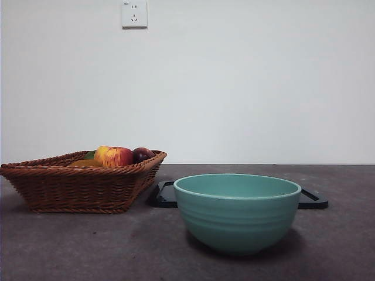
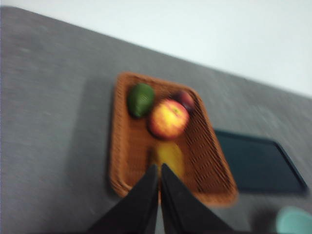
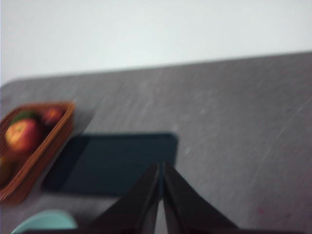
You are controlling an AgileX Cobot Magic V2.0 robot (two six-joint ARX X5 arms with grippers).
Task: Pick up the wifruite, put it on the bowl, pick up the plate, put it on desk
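The first step is not yet begun: the orange-brown fruit [image 2: 169,155] lies in the basket [image 2: 127,161] at the left of the front view, so the left gripper [image 2: 159,168], jaws pressed together and empty, must open and descend, while the right gripper [image 3: 161,168] waits likewise closed

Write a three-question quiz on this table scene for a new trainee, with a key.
1. True or false: the bowl is empty.
2. Which fruit lies nearest the left gripper? A apple B wifruite C green fruit
3. Fill in: behind the bowl lies a dark ____, not the basket.

Key: 1 cannot tell fully, but no fruit shows above its rim, so true; 2 B; 3 tray.
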